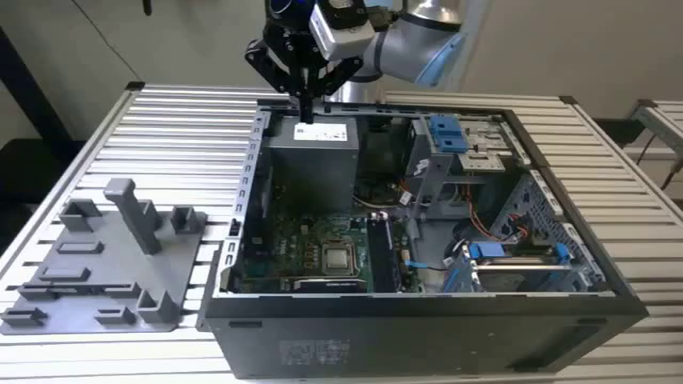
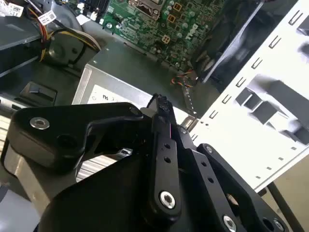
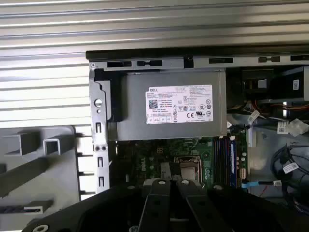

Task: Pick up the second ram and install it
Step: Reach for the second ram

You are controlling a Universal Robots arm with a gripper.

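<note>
Exterior view | your black two-finger gripper point(image 1: 306, 116) | fingers pressed together, nothing visible between | above grey metal power-supply box point(image 1: 309, 168)

The table point(image 1: 160, 112) is made of ribbed metal slats with a pale, slightly shiny finish. The computer case point(image 1: 427, 340) is seen as dark matt sheet metal outside and bare grey metal inside. The power supply point(image 3: 135, 121) is cased in dull grey metal, and a white paper label point(image 3: 179, 104) is stuck on it. The fixture point(image 1: 107, 280) is formed of matt grey plastic. The gripper point(image 2: 161, 104) is finished in smooth black, with bright metal screws point(image 2: 39, 123). The clips point(image 1: 449, 134) are of blue plastic.
</note>
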